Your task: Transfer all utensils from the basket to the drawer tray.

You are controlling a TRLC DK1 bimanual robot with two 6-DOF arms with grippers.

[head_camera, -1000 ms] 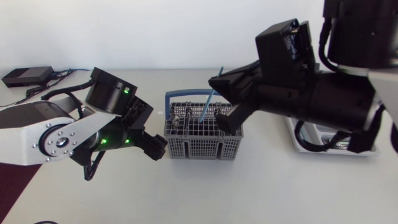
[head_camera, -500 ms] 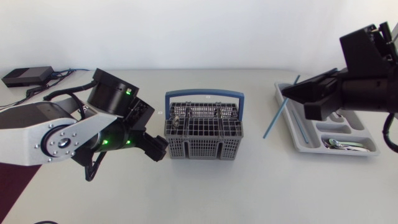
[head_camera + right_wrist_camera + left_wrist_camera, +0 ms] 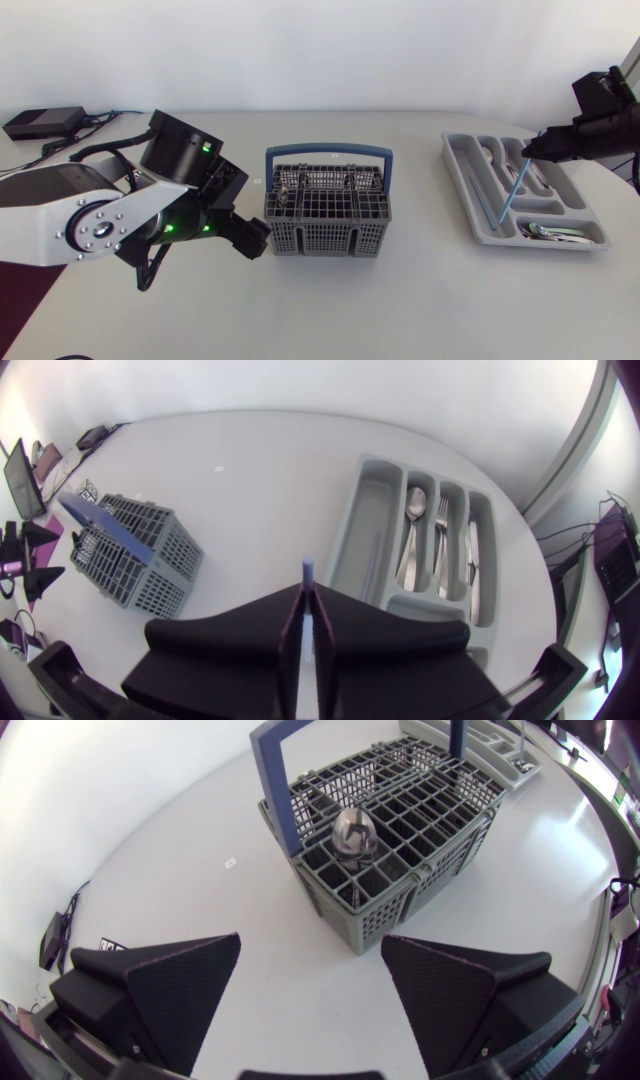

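The grey mesh basket point(image 3: 328, 215) with a blue handle stands mid-table; a metal spoon point(image 3: 352, 828) stands upright in one of its cells. My left gripper point(image 3: 252, 236) is open, held above the table just left of the basket, its fingers point(image 3: 170, 985) empty. The grey drawer tray point(image 3: 590, 240) lies at the right and holds spoons and a fork point(image 3: 437, 540). My right gripper point(image 3: 528, 152) is shut on a thin blue stick point(image 3: 511, 190), which hangs slanted over the tray's middle. The same blue stick point(image 3: 308, 570) pokes out between the closed fingers in the right wrist view.
Another blue stick point(image 3: 481, 200) lies in the tray's long left compartment. A black box with cables point(image 3: 42, 122) sits at the table's far left corner. Bare tabletop stretches between basket and tray and along the front.
My right arm lifted the blue stick out of the basket and carried it right to above the tray. The left arm stayed where it was.
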